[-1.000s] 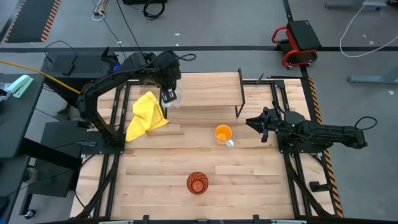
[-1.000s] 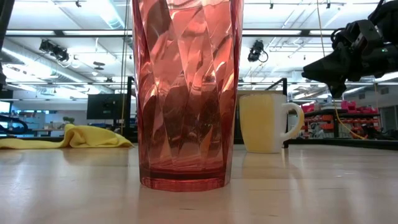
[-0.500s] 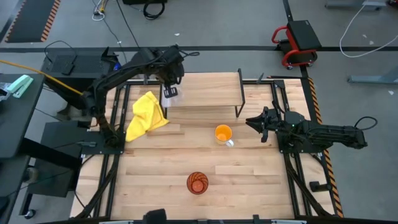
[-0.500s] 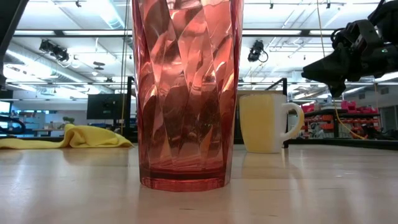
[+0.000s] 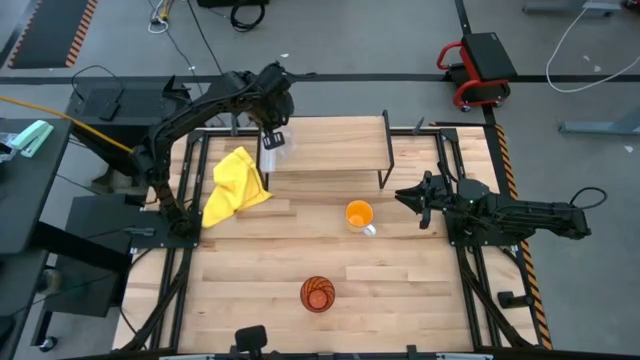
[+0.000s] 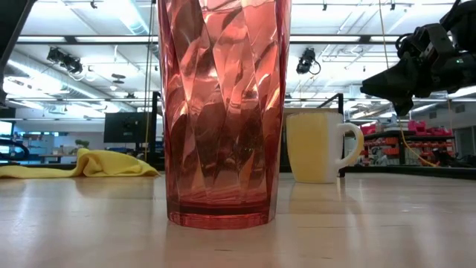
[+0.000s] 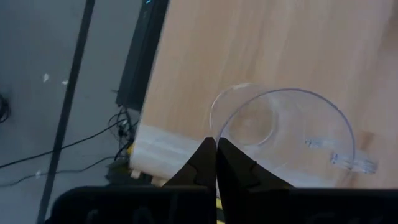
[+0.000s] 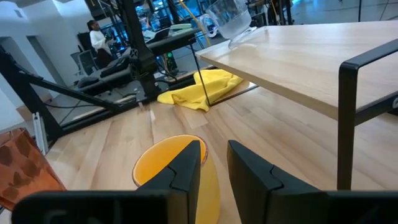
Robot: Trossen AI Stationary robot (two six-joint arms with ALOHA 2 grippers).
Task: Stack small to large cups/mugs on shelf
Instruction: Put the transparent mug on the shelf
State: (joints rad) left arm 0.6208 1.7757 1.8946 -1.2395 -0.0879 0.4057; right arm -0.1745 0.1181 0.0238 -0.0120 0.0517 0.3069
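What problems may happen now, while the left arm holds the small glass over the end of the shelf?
1. The left gripper pinches only the rim of the clear glass, which hangs tilted over the shelf; it may slip or land on its side.
2. The glass is near the shelf's end, beside the yellow cloth; it might fall off.

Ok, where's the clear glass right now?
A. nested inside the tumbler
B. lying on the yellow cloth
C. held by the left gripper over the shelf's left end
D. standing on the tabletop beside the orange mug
C: the high view shows the left gripper holding the clear glass over the left end of the shelf, and the left wrist view shows its fingers pinching the rim.
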